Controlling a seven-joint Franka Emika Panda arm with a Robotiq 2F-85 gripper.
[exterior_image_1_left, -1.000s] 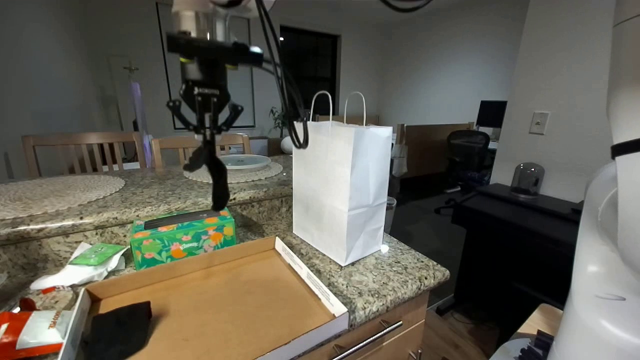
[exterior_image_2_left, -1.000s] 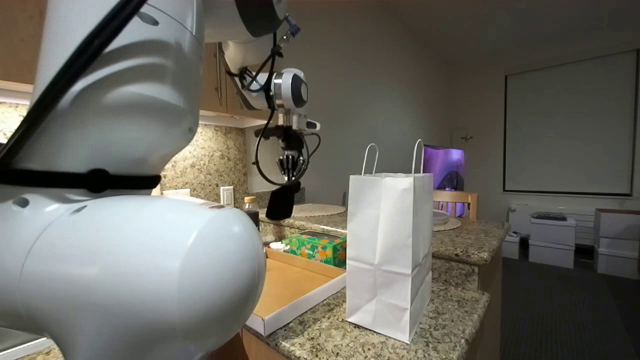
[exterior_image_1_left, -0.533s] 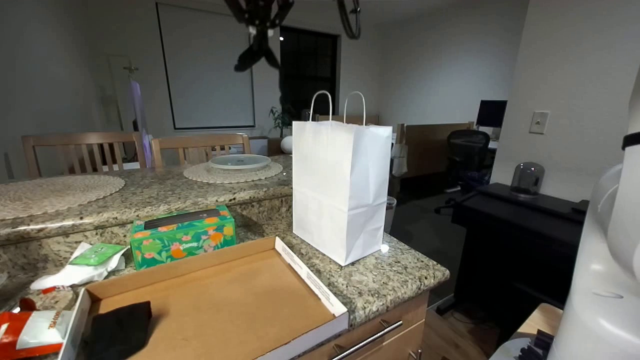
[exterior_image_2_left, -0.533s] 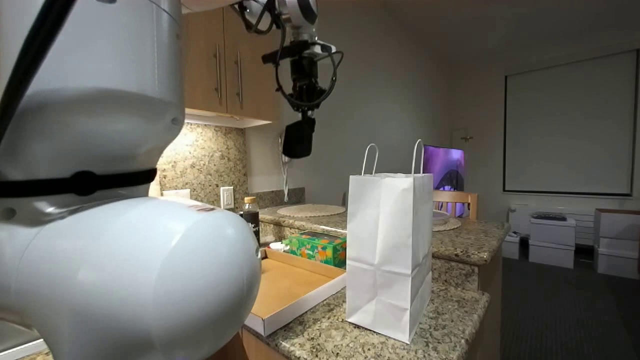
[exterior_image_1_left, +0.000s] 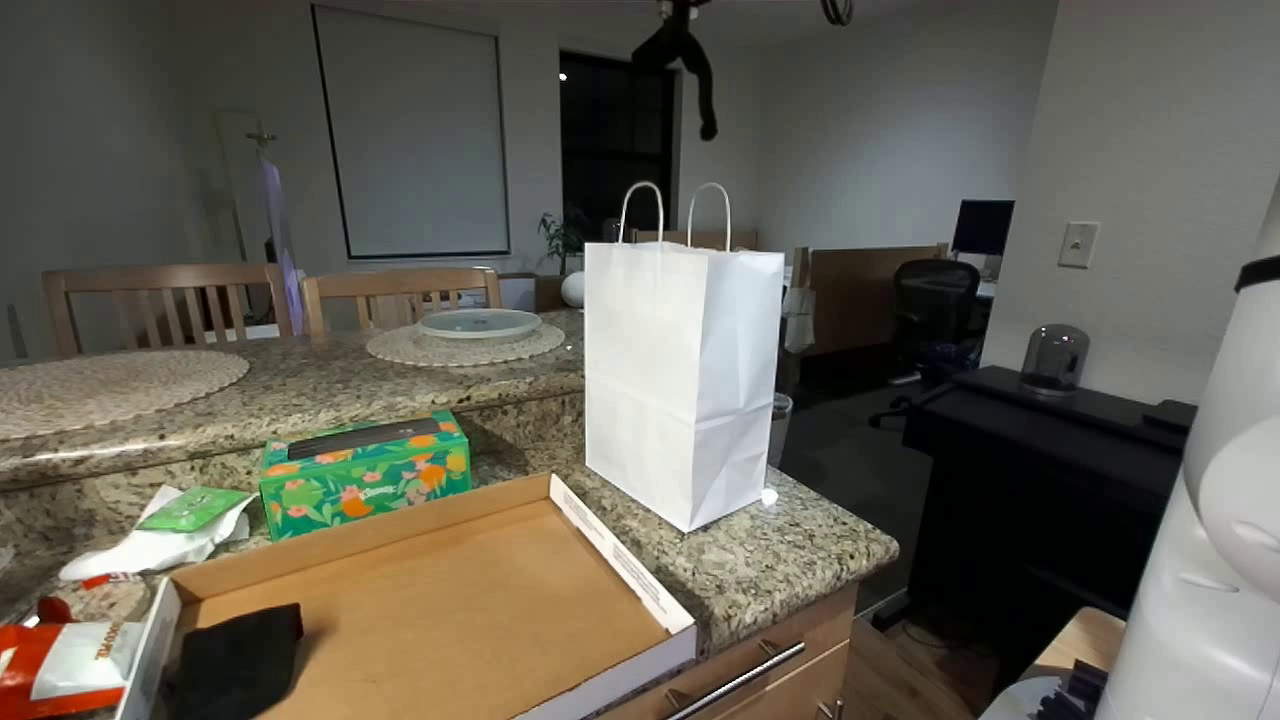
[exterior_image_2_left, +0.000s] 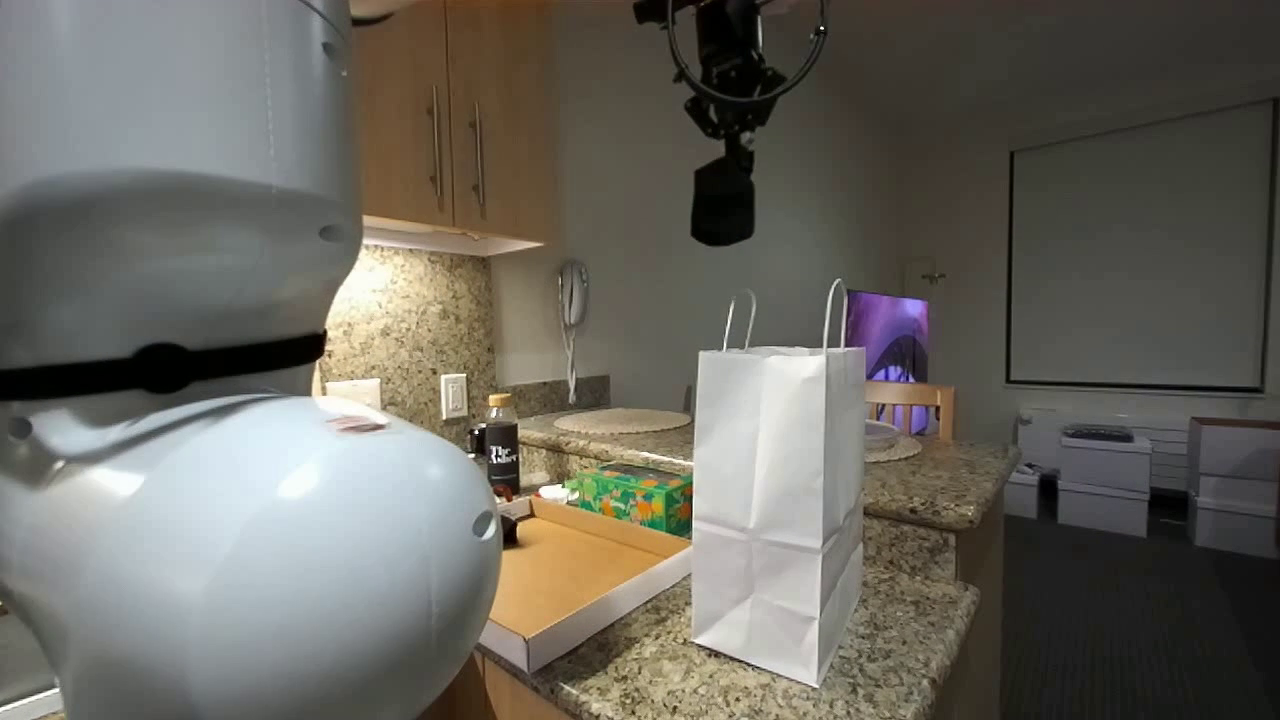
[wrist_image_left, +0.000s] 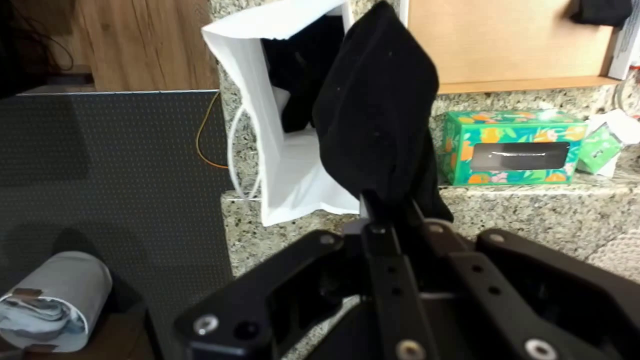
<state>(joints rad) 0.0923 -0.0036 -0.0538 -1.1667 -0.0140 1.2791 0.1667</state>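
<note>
Gripper (wrist_image_left: 392, 205) is clamping black cloth (wrist_image_left: 377, 105), jaws pinching almost together; cloth is dangling directly beneath gripper, hanging above and apart from upright white paper bag (exterior_image_1_left: 645, 370).

Black cloth (wrist_image_left: 377, 110) in the gripper (wrist_image_left: 392, 206)
</note>
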